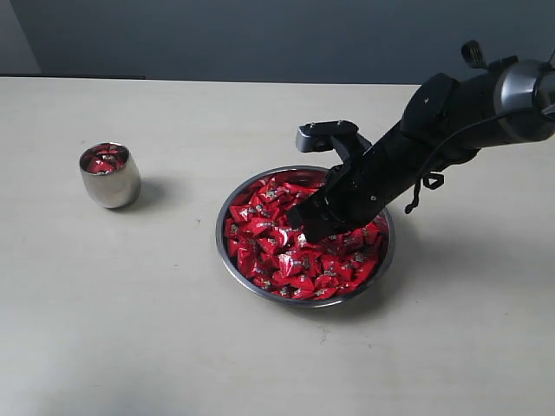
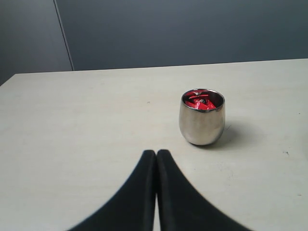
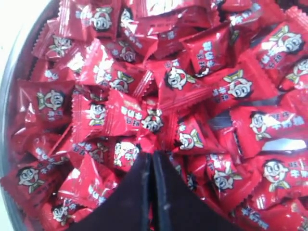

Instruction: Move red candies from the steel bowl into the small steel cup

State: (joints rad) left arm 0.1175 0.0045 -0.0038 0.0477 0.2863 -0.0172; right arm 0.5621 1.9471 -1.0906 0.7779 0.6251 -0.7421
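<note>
Red candies [image 3: 144,115]: each wrapper carried a printed cartoon boy's face [image 3: 179,79], wide-eyed and open-mouthed, beside a short line of white characters [image 3: 129,115]. The characters looked like Chinese script but were too blurred to read with certainty. In the exterior view the markings showed only as silvery-white specks, none legible

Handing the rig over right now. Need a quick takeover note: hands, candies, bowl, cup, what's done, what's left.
Right hand: shut, tips down among the candies in the bowl. Whether it pinches one does not show.
Left hand: shut, empty, over the table, facing the cup.
Cup: upright, apart from the bowl, some candies inside.
Done: a few candies are in the cup.
Left: the bowl is full of candies. Likely next: lift, carry to the cup, release, repeat.
</note>
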